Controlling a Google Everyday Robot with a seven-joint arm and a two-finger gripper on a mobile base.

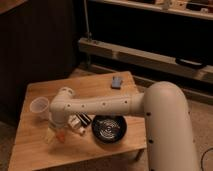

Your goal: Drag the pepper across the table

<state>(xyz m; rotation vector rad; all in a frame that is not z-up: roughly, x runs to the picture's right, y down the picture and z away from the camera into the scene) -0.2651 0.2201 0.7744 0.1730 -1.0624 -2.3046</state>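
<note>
the tool (54, 131) sat low at the front left of the desk (90, 91), right over the orange pepper (59, 136), probably to press and slide it along; whether it gripped the pepper could not be told. the black bowl (107, 129) lay near.

On the table (100, 92), jaws at front-left, pepper (59, 136) just beside them, cup (39, 106) behind-left, bowl (107, 129) to the right

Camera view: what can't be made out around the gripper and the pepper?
- The gripper, low over the table, front left: the wrist of the arm hides most of it in the camera view.
- The pepper: only an orange bit shows by the gripper; contact unclear.
- The striped item: partly behind the arm.
</note>
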